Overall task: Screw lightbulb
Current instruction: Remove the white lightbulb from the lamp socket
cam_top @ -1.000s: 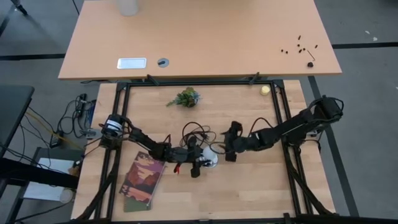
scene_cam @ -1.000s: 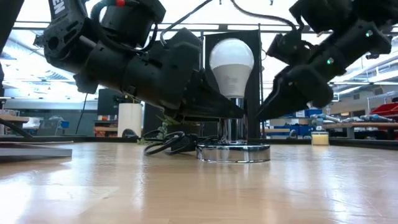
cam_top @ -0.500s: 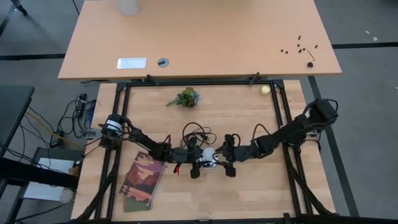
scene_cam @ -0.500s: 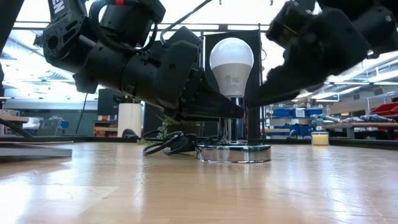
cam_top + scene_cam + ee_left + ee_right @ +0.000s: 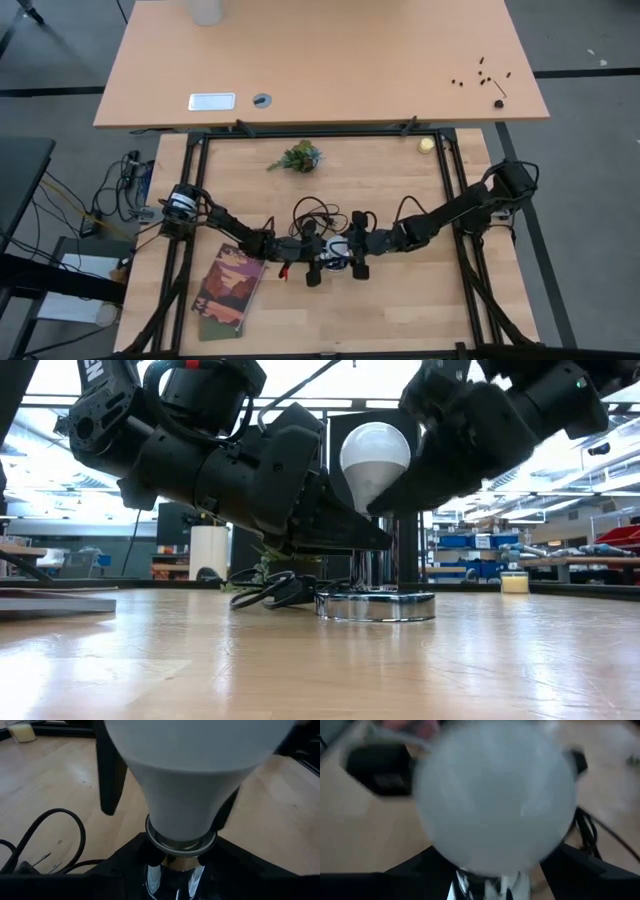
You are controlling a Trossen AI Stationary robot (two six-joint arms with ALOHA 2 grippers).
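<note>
Left gripper [image 5: 375, 540] clamps the chrome socket stem [image 5: 372, 565] while the right gripper [image 5: 400, 495] is still open around the tilting lightbulb [image 5: 374, 465], which could cross-thread.

The small white frosted pear-shaped lightbulb [image 5: 375, 460] stands upright, dome up, its silvery-grey screw base [image 5: 181, 841] lowest. Its narrow neck sits between the right gripper [image 5: 400, 495] fingers, and the left gripper [image 5: 375, 540] lies just below at the base.
</note>
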